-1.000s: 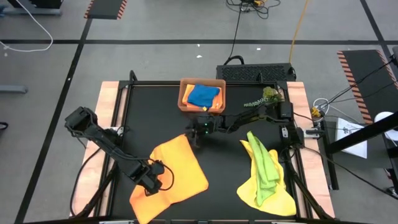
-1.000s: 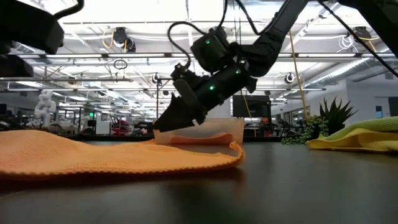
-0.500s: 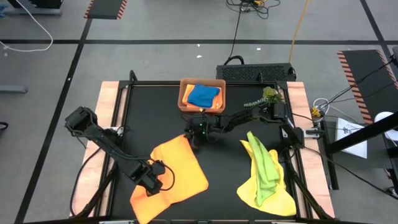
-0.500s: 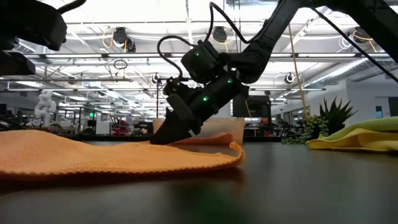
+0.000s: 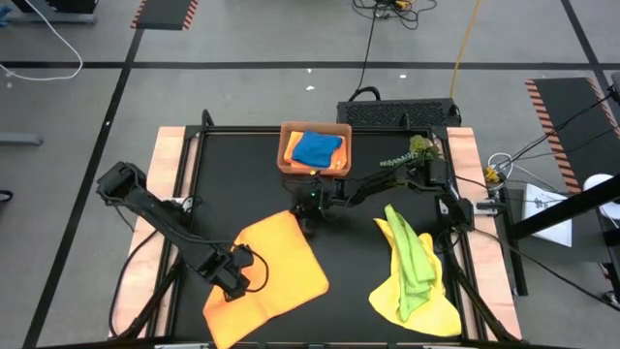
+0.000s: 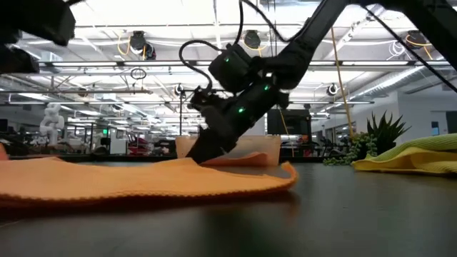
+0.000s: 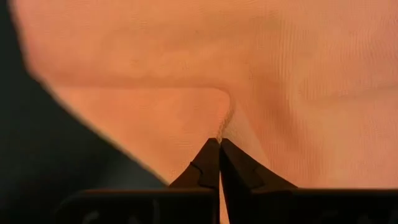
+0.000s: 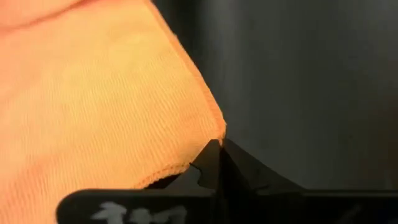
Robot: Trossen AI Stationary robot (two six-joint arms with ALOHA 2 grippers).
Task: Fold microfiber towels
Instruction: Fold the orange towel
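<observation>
Black worktop [image 5: 354, 262] is carrying the orange towel [image 5: 271, 276] near its front left, and the right gripper [image 5: 302, 215] is pinching the towel's far corner with fingers [image 8: 214, 163] pressed together, while the left gripper [image 5: 235, 274] is pinching its left part, fingers [image 7: 208, 165] together.
</observation>
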